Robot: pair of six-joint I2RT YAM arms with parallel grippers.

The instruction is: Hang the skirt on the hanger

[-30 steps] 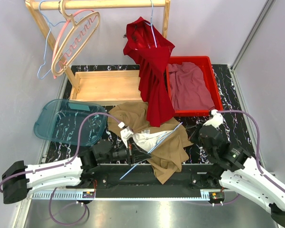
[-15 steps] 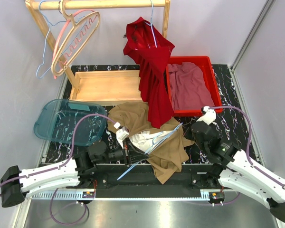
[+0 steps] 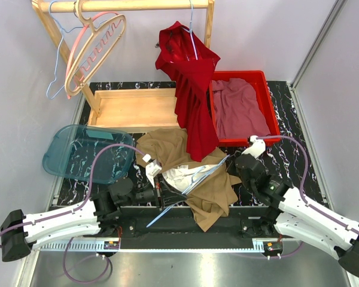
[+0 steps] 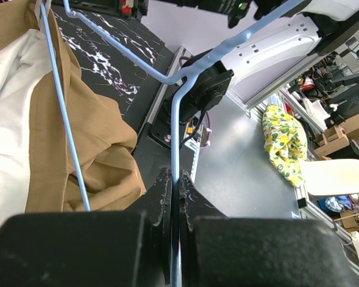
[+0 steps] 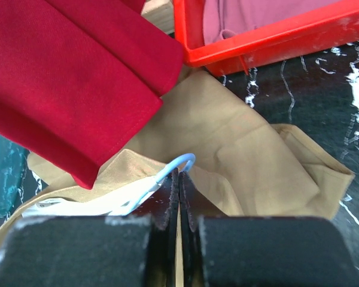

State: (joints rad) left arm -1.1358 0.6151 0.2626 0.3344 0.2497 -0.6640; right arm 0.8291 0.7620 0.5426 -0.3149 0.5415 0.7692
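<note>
The task looked barely under way. The tan skirt (image 3: 218,191) lay crumpled on the table (image 3: 285,113) at the middle of its near edge, white lining showing, and it was not yet on anything. The blue wire hanger (image 4: 175,131) was held slanted in the air above it, not inside the waistband. The left gripper (image 4: 175,182) pinched that hanger's wire between closed fingers. The right gripper (image 5: 178,179) had its fingers pressed together with nothing seen between them, the tips just short of the hanger's bent end. Fitting the skirt onto the hanger was all still to do.

Counted:
- one wooden rack (image 3: 131,6) along the far edge
- one skirt
- one red garment (image 3: 191,89) hanging from the rack
- two bins: a teal bin (image 3: 54,156) at the left edge and a red bin (image 3: 238,75) near the far right corner
- one mauve garment (image 3: 239,110), in the red bin
- one hanger in hand
- at least three spare hangers (image 3: 102,51) at the rack's left end
</note>
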